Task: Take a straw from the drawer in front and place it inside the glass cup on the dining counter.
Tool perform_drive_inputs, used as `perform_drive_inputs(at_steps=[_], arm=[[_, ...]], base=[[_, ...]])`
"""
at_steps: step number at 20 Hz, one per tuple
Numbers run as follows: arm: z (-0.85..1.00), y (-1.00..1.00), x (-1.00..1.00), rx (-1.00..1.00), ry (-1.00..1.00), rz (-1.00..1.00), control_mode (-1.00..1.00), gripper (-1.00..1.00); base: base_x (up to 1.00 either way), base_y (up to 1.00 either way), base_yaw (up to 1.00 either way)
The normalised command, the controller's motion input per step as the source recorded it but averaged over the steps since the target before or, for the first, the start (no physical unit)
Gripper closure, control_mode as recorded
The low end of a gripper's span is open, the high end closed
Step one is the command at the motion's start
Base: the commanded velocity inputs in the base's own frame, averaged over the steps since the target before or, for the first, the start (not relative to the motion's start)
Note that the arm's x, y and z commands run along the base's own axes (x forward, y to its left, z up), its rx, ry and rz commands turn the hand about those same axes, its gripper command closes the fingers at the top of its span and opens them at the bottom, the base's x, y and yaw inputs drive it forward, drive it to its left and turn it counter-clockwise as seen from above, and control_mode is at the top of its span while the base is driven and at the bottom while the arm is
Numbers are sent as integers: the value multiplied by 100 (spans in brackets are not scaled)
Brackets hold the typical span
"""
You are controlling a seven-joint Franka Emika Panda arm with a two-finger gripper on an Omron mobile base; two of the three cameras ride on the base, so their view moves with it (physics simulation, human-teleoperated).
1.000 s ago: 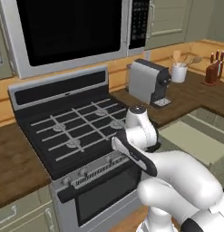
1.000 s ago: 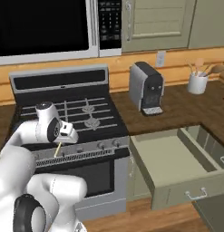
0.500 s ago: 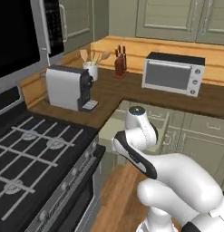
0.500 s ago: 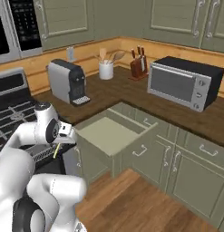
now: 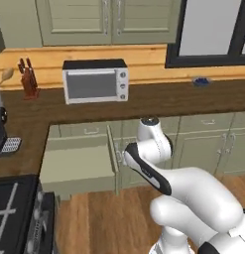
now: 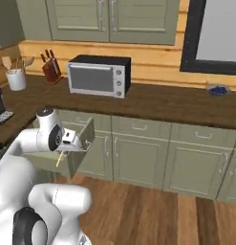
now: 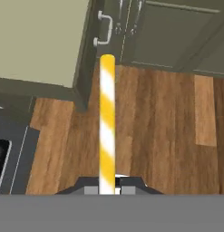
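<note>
The straw (image 7: 107, 122), striped yellow and white, runs straight out from between the fingers of my gripper (image 7: 107, 188), which is shut on its lower end. From the right base view the straw (image 6: 59, 159) hangs down below the gripper (image 6: 62, 150), just in front of the open sage-green drawer (image 6: 84, 141). The drawer (image 5: 77, 166) stands pulled out with a pale bare bottom; its front and silver handle (image 7: 104, 30) lie just beyond the straw's tip. The glass cup and the dining counter are out of view.
A silver microwave (image 5: 95, 80), a knife block (image 5: 29, 82) and a small blue item (image 5: 199, 81) stand on the dark wooden worktop. A utensil pot (image 6: 16, 79) sits at the left. The stove corner (image 5: 20, 218) is at lower left. Wooden floor (image 7: 163, 127) lies below, with green cabinet doors (image 6: 193, 162) to the right.
Both base views have swung to the right: the stove and coffee machine slid off to the left, and the microwave and a window came in. The straw stays in the shut gripper.
</note>
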Motion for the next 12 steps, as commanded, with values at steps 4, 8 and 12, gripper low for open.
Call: perform_drive_inputs(at_steps=[4, 8, 12], arm=[[0, 0, 0, 0, 0, 0, 100, 100], [0, 0, 0, 0, 0, 0, 100, 100], [0, 0, 0, 0, 0, 0, 100, 100]], base=[[0, 0, -78], [0, 0, -70], [0, 0, -72]])
